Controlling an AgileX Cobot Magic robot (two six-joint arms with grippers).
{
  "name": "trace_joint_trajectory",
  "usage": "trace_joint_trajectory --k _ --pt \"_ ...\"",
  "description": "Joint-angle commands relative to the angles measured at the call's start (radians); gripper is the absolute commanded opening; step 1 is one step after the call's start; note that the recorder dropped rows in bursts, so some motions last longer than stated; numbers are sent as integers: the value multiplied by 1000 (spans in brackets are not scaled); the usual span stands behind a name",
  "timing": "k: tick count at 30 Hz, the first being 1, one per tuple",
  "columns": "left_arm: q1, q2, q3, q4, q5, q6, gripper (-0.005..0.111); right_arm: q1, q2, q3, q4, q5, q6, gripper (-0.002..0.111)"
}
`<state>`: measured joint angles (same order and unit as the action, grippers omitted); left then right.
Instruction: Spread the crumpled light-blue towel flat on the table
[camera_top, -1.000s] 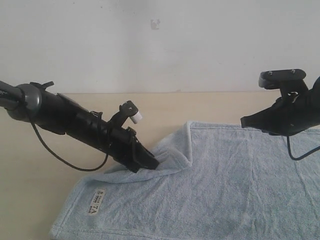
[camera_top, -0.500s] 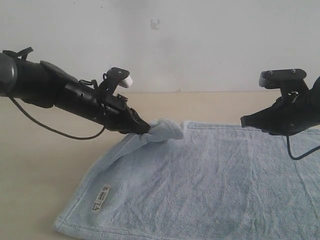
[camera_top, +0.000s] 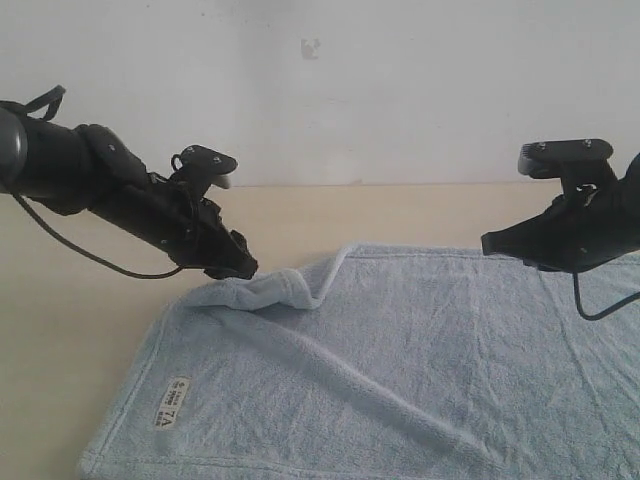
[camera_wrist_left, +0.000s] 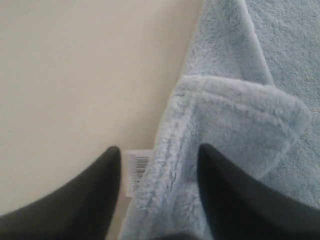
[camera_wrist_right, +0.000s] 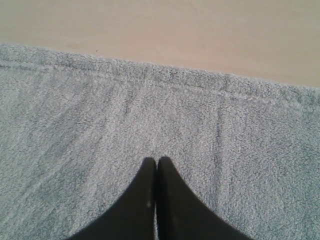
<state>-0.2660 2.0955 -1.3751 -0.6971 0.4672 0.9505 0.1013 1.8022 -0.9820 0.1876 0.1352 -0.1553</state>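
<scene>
The pale-blue towel (camera_top: 400, 380) lies mostly flat on the beige table (camera_top: 60, 330), its white label (camera_top: 172, 402) near the front left corner. Its far left corner (camera_top: 285, 288) is still folded over in a small roll. My left gripper (camera_top: 247, 268) sits right at that fold, jaws open. In the left wrist view the towel's hemmed edge (camera_wrist_left: 235, 125) lies loose between the spread fingers of the left gripper (camera_wrist_left: 157, 150), with a gap at one side. My right gripper (camera_top: 487, 243) hovers shut above the towel's far edge (camera_wrist_right: 150, 110), and in its wrist view the right gripper (camera_wrist_right: 157, 160) holds nothing.
A white wall rises behind the table's back edge (camera_top: 400, 185). Bare tabletop (camera_wrist_left: 75, 75) shows left of the towel and beyond its far hem (camera_wrist_right: 175, 25). A small barcode tag (camera_wrist_left: 136, 170) sticks out from the towel's edge. A black cable (camera_top: 100, 262) hangs under the left arm.
My left gripper lifted the towel's far left corner, pulled it back and to the left, then opened and let it drop. The towel shifted left and lies flatter. The right arm stayed still.
</scene>
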Motion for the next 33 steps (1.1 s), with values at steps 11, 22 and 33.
trace_joint_trajectory --k 11,22,33 --pt "-2 119 -182 -342 265 148 72 1 -12 5 -3 4 -3 0" --pt "-7 143 -195 -92 136 6 45 1 -12 5 -3 5 -1 0" --pt "0 110 -195 -87 173 8 4 1 -12 5 -3 8 -2 0"
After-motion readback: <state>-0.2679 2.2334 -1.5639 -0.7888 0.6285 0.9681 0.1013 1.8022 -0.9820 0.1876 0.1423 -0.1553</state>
